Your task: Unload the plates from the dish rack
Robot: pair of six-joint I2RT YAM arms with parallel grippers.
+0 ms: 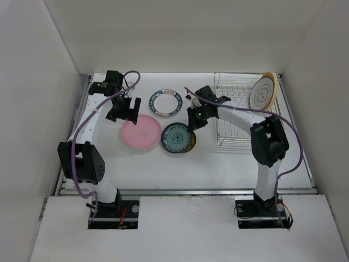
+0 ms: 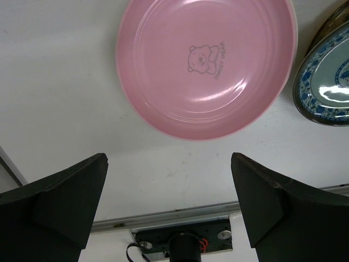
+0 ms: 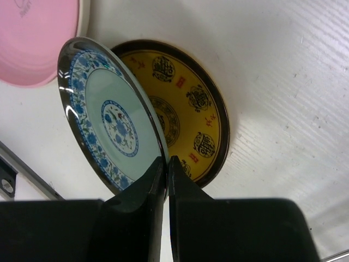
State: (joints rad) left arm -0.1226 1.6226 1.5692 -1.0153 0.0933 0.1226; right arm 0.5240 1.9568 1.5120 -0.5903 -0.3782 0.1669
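My right gripper (image 1: 192, 123) (image 3: 167, 161) is shut on the rim of a teal plate (image 1: 176, 137) (image 3: 109, 117) with blue flowers, held tilted over a gold-patterned yellow plate (image 1: 191, 143) (image 3: 188, 106) lying on the table. A pink plate (image 1: 140, 133) (image 2: 207, 65) lies flat to the left. My left gripper (image 1: 121, 113) (image 2: 169, 202) is open and empty, just behind the pink plate. A white plate with a blue rim (image 1: 164, 103) lies further back. The silver wire dish rack (image 1: 240, 109) stands at the right, with a grey-ringed plate (image 1: 263, 91) upright in its far corner.
White walls close the table on the left, back and right. A metal rail (image 1: 185, 191) runs along the near edge. The teal plate's edge also shows at the right of the left wrist view (image 2: 327, 87).
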